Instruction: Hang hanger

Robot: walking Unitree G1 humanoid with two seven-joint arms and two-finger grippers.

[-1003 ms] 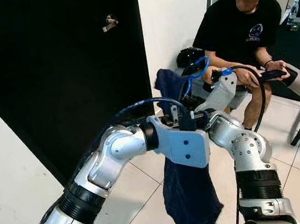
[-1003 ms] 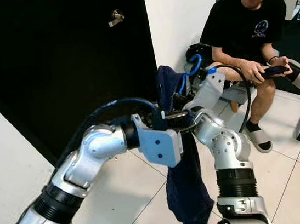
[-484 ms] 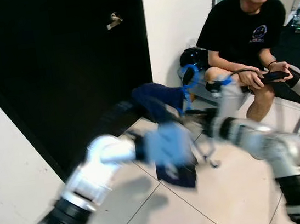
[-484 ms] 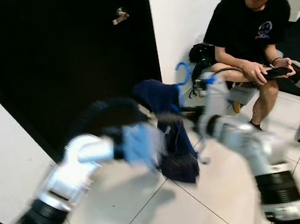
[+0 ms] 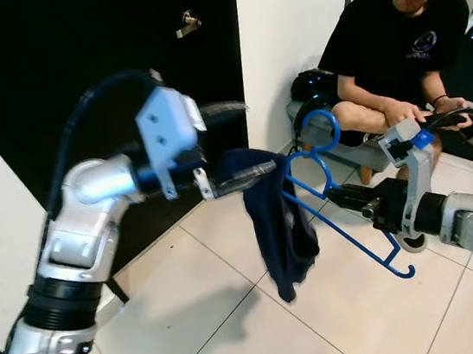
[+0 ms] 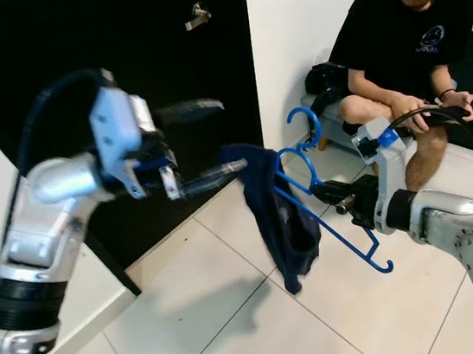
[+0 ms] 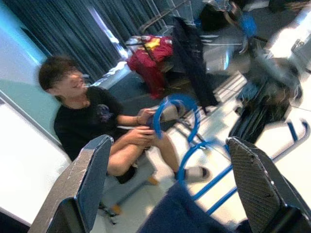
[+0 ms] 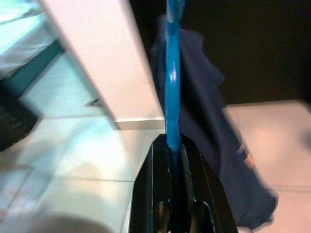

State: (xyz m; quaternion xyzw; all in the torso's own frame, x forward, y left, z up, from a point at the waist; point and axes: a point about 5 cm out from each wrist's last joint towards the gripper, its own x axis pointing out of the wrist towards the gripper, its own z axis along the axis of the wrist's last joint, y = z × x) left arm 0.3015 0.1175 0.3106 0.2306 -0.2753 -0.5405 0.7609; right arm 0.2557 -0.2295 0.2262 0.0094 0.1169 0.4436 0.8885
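Tiled floor [image 5: 195, 322] lies below. My right claw [image 5: 364, 206] pinches the hanger [image 5: 338, 216]; my spread left claw [image 5: 249, 173] is empty near the cloth [image 5: 278, 224], which may slide off the tilted bar.

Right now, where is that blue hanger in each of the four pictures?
Left eye view: blue hanger right of centre, beside the dark garment.
Right eye view: centre-right, same garment alongside.
Left wrist view: blurred blue hook between the black fingers.
Right wrist view: a blue bar running up from the right gripper.
Shared landmark: the dark garment.
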